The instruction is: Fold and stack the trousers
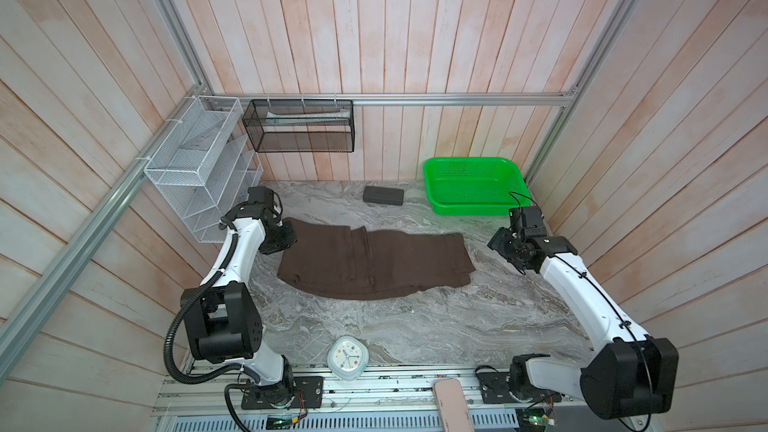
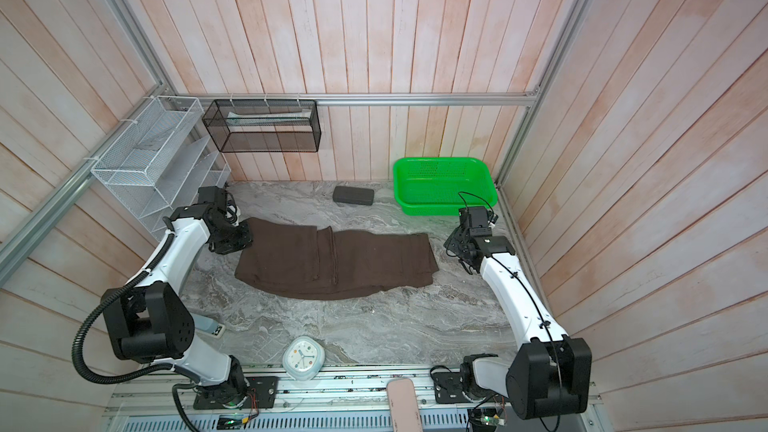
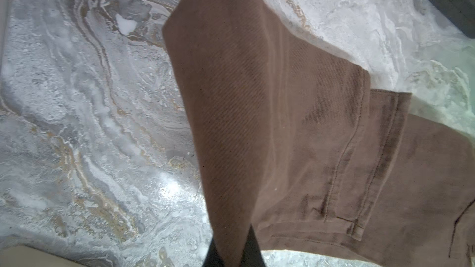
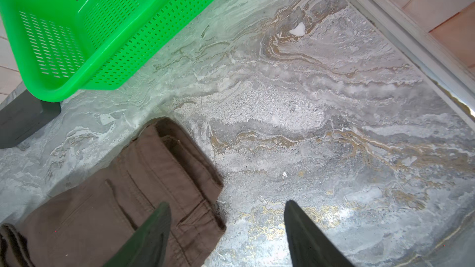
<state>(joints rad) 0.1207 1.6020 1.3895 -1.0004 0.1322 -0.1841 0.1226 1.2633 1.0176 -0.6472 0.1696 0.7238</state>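
The dark brown trousers (image 1: 374, 261) lie folded lengthwise across the middle of the marble table (image 1: 415, 326), seen in both top views (image 2: 332, 261). My left gripper (image 1: 286, 229) is at their far left corner, shut on the cloth. In the left wrist view a flap of the trousers (image 3: 257, 98) rises into the gripper (image 3: 232, 242) between its dark fingers (image 3: 253, 249). My right gripper (image 1: 496, 243) hovers just off the right end of the trousers, open and empty. In the right wrist view one fingertip of the gripper (image 4: 227, 202) is over the trousers' waist end (image 4: 115, 201), the other over bare table.
A green basket (image 1: 469, 209) stands at the back right, close to the right gripper. A dark grey case (image 1: 383, 195) lies at the back middle. A white clock (image 1: 346, 357) sits at the front edge. Wire racks (image 1: 199, 168) hang on the left wall.
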